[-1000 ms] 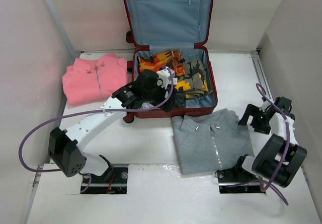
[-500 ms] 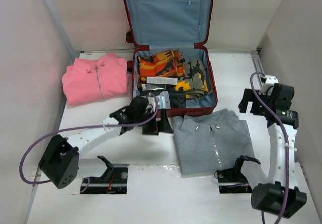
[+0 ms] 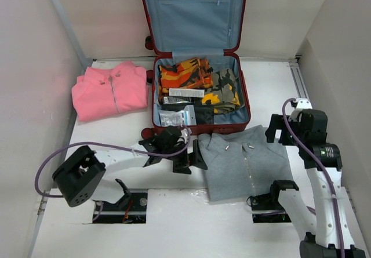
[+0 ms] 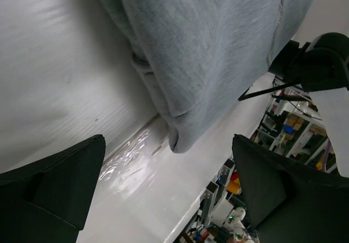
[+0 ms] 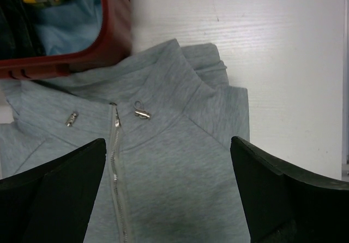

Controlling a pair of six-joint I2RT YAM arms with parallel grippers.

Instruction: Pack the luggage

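Top external is showing my left gripper [image 3: 190, 159] pulling back from the luggage [image 3: 191, 20] at twelve o'clock, a white packet [image 3: 177, 117] left inside. Its jaws are standing apart, like my right gripper [image 3: 278, 135]; both are flanking the grey zip sweater [image 3: 249, 165], likely next.

Open lane on the bare table [image 3: 272, 90] right of the luggage [image 3: 244, 98], all the way to the side wall [image 3: 342, 49]. No way through at the back: raised lid [image 3: 194, 14] upright there. Inside, mostly taken up by camo clothes [image 3: 197, 78] and a packet [image 3: 173, 117]; blue lining free only at the near right corner. Hard against the near rim, the grey sweater [image 3: 249, 165], with the left gripper [image 3: 191, 158] wide apart at its left edge and the right gripper [image 3: 277, 131] wide apart above its collar. Far left taken by the pink sweater [image 3: 110, 90]; bare strip between that and the left arm [image 3: 116, 159].
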